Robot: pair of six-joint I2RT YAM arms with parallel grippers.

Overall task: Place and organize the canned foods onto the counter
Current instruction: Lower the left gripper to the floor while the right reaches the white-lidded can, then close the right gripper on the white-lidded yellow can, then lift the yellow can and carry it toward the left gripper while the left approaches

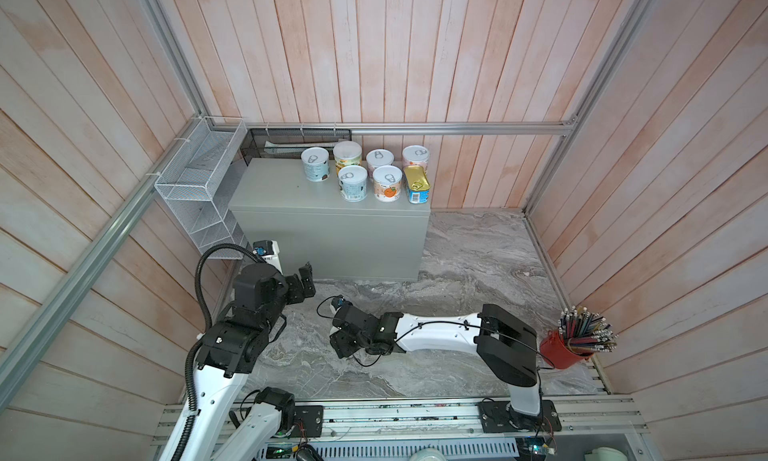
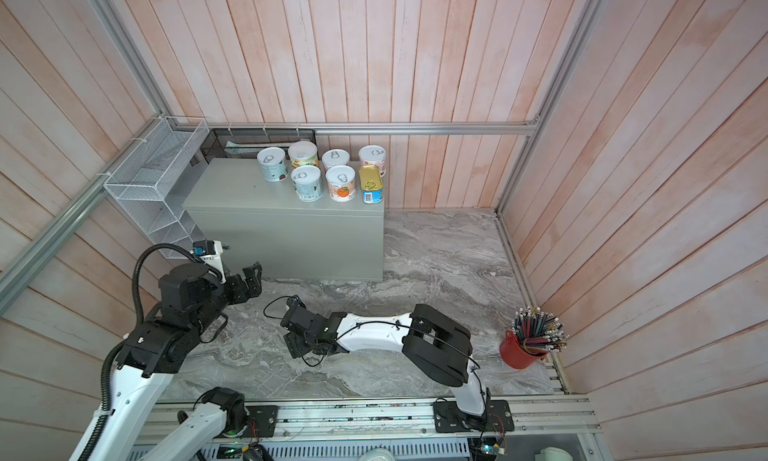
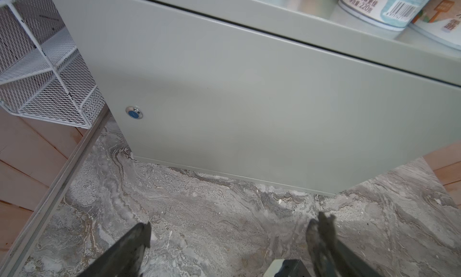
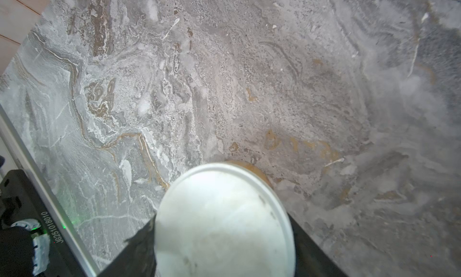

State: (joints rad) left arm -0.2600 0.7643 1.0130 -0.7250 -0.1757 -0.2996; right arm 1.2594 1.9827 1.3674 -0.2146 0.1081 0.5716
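Several round cans (image 1: 353,183) (image 2: 307,183) and a gold-topped blue tin (image 1: 417,184) stand in two rows on the right half of the grey counter (image 1: 282,189) (image 2: 232,189). My right gripper (image 1: 336,332) (image 2: 291,330) is low over the marble in front of the counter. In the right wrist view it (image 4: 220,223) is part open around a white-lidded can (image 4: 224,205) with an orange label, its dark fingers (image 4: 139,250) at both sides. In both top views that can is hidden. My left gripper (image 1: 307,282) (image 3: 234,225) hangs open and empty by the counter's (image 3: 249,101) front left corner.
A white wire basket (image 1: 199,180) hangs on the left wall beside the counter, and a black mesh tray (image 1: 291,141) sits behind it. At the right wall stands a red cup of pencils (image 1: 569,346). Wooden walls close in three sides, and the arms' rail (image 1: 374,417) runs along the front.
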